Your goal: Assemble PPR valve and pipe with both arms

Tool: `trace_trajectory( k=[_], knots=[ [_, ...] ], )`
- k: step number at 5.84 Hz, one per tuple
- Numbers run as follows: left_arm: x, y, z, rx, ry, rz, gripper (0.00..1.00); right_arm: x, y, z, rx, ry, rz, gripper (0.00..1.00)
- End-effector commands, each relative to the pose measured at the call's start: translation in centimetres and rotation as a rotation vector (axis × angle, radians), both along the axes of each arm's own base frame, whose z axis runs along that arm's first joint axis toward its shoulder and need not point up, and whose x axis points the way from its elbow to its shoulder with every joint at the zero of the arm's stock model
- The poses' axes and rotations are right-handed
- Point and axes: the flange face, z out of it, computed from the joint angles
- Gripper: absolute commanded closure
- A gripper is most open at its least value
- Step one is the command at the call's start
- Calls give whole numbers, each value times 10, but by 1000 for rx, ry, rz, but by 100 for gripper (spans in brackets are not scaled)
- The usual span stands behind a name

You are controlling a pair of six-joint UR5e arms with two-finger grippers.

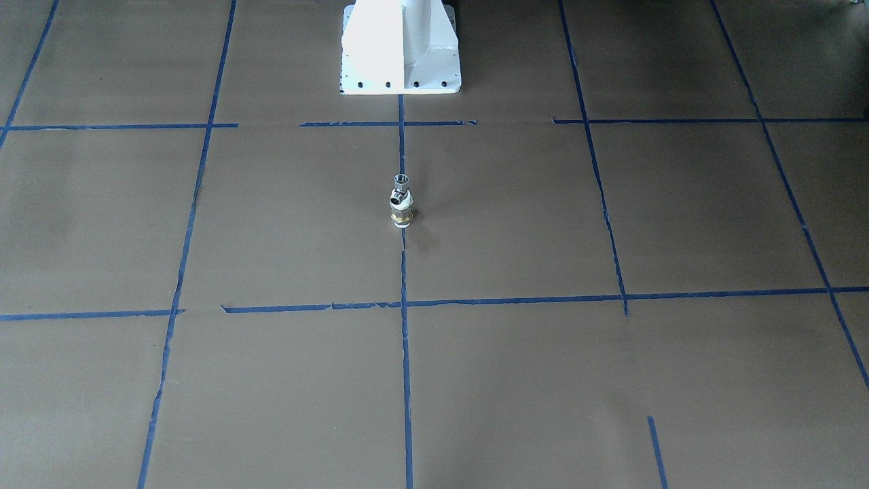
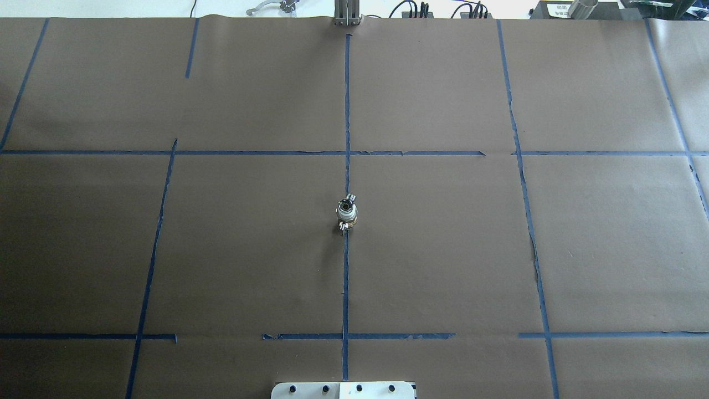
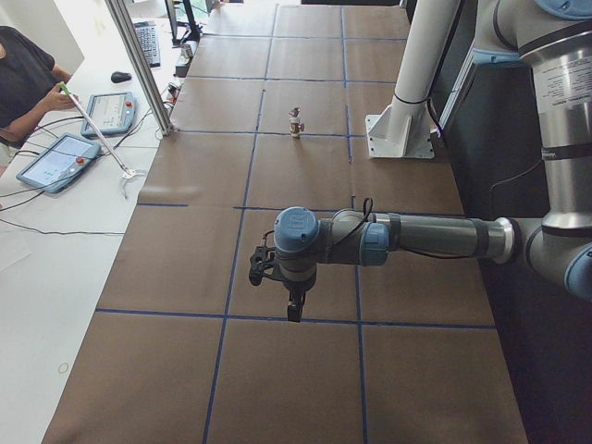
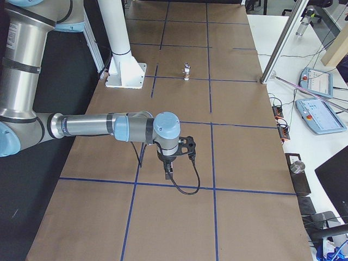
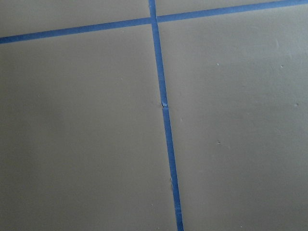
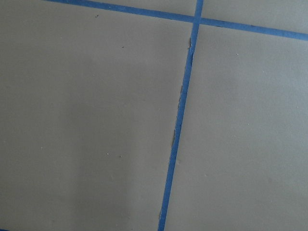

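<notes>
A small valve piece (image 1: pixel 402 202), silver on top, white in the middle and brass at the base, stands upright on the centre tape line of the brown table; it also shows in the overhead view (image 2: pixel 347 213). No separate pipe shows. My left gripper (image 3: pixel 293 310) hangs far from it over the table's left end, seen only in the left side view. My right gripper (image 4: pixel 168 173) hangs over the right end, seen only in the right side view. I cannot tell whether either is open or shut. Both wrist views show only brown paper and blue tape.
The white pedestal (image 1: pixel 400 47) stands at the robot's edge behind the valve. Aluminium posts (image 3: pixel 139 65) rise at the far edge. An operator (image 3: pixel 28 83) and tablets (image 3: pixel 55 159) are at a white side table beyond it.
</notes>
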Motion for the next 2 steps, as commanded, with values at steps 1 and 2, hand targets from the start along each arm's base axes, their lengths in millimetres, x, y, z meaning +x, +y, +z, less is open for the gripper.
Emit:
trace_trajectory(
  k=[1,2],
  knots=[
    [0,1,1,-3,-1,-1,0,0,-1,-1,-2,0,3,0],
    [0,1,-1,1,-2,0,0,0,-1,-1,-2,0,3,0]
  ],
)
